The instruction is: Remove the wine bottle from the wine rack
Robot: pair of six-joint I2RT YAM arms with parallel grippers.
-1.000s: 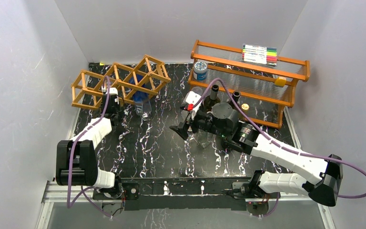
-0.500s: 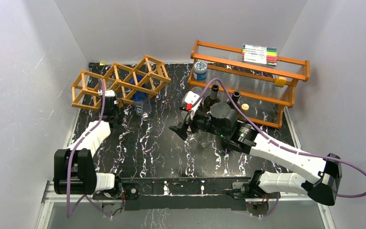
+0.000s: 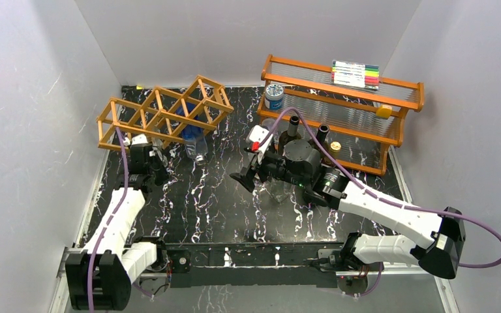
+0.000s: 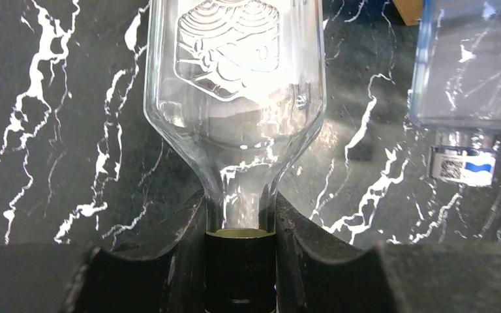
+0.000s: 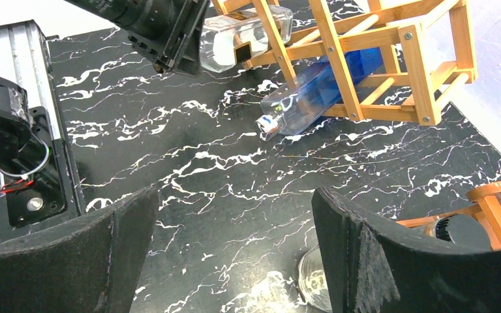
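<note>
L end effector [image 4: 240,261] clamped tight on the dark-capped neck of the wine bottle [image 4: 235,85], one finger [image 4: 182,261] each side, pads touching glass. Bottle is clear glass w/ embossed emblem on the body, lying low over the black marbled bench [image 3: 215,202]. In R wrist view its base end sits inside a near-left cell of the wine rack [image 5: 339,59], sticks crossing in front, neck end poking out toward the arm. Top view: L end effector [image 3: 145,156] just at the rack's [image 3: 169,111] front-left edge; bottle itself hard to make out there. Just R of it a blue bottle [image 5: 319,91] slants through another cell, neck down, cap near the bench; same one shows at R edge of L wrist view [image 4: 470,65]. Mid-bench, R end effector [image 5: 235,261] w/ fingers [image 5: 59,261] wide apart, nothing btwn them, pointed at the rack but well apart from it; a clear glass [image 5: 313,280] just below it. Far R: orange three-tier shelf [image 3: 339,98], marker pack [image 3: 355,74] on top, two dark bottles [image 3: 293,130] standing at its front.
</note>
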